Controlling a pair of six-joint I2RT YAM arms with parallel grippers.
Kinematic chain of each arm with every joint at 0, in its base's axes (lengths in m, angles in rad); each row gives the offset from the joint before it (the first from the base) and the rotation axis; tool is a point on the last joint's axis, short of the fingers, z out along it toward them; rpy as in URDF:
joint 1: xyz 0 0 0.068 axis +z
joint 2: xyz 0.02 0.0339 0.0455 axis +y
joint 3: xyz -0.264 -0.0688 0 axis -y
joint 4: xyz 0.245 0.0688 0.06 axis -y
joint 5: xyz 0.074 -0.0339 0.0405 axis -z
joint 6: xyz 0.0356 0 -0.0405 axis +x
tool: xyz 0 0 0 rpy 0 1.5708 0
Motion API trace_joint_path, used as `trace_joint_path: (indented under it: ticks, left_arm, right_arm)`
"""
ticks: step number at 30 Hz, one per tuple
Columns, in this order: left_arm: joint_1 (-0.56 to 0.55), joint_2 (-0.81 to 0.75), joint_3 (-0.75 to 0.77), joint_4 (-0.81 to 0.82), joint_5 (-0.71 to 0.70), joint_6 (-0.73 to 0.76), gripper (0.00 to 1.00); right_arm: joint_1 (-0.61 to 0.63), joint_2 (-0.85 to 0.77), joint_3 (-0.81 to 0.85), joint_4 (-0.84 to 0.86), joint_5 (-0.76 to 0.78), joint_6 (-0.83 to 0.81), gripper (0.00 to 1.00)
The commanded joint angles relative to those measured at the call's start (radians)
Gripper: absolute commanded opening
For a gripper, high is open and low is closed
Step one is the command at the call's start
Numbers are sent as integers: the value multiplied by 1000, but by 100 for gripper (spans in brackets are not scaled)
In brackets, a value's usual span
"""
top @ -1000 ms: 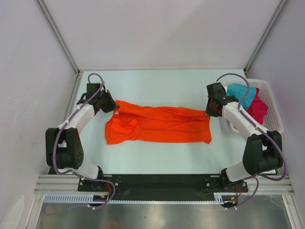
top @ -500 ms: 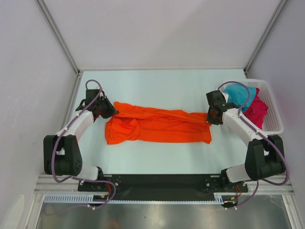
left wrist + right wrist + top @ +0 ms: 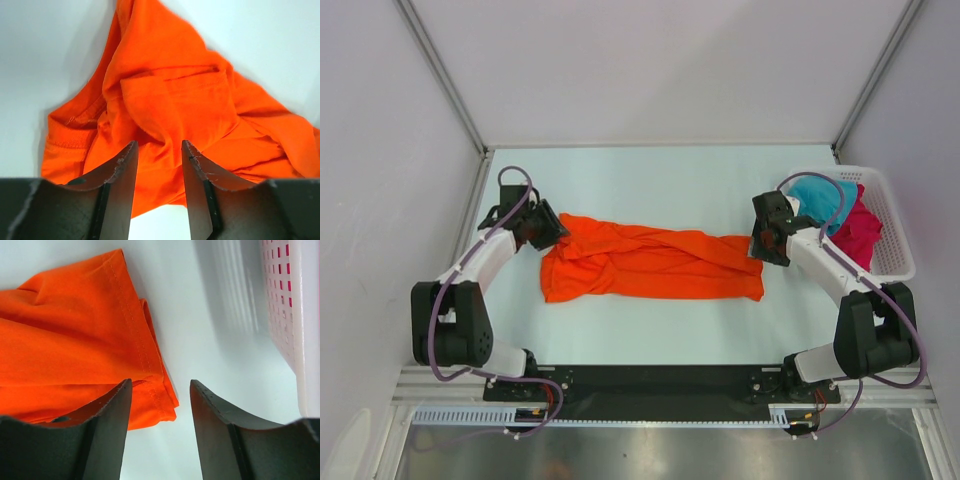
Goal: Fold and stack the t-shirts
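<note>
Jaws stand parted on your left gripper (image 3: 159, 150) and right gripper (image 3: 160, 385); both grasp nothing, hovering at the left and right ends of the orange t-shirt (image 3: 655, 265).

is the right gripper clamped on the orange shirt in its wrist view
No, the right gripper stands open, with the orange shirt lying loose on the table beyond it.

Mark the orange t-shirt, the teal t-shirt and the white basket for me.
orange t-shirt (image 3: 650, 262), top view, middle of its body.
teal t-shirt (image 3: 812, 192), top view, bunched cloth in the basket.
white basket (image 3: 894, 228), top view, slotted right wall.
</note>
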Motion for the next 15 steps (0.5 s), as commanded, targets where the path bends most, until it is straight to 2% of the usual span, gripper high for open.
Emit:
trace_joint_path:
  ticks: [1, 9, 15]
  left_arm:
    - [9, 53, 108, 34, 1, -12, 45]
    - [5, 289, 303, 43, 47, -20, 46]
    - [-1, 325, 319, 33, 41, -17, 46]
  right_arm:
    - [1, 3, 56, -9, 25, -2, 56]
    - [-6, 52, 142, -32, 41, -20, 57]
    - [-17, 69, 156, -38, 42, -26, 57]
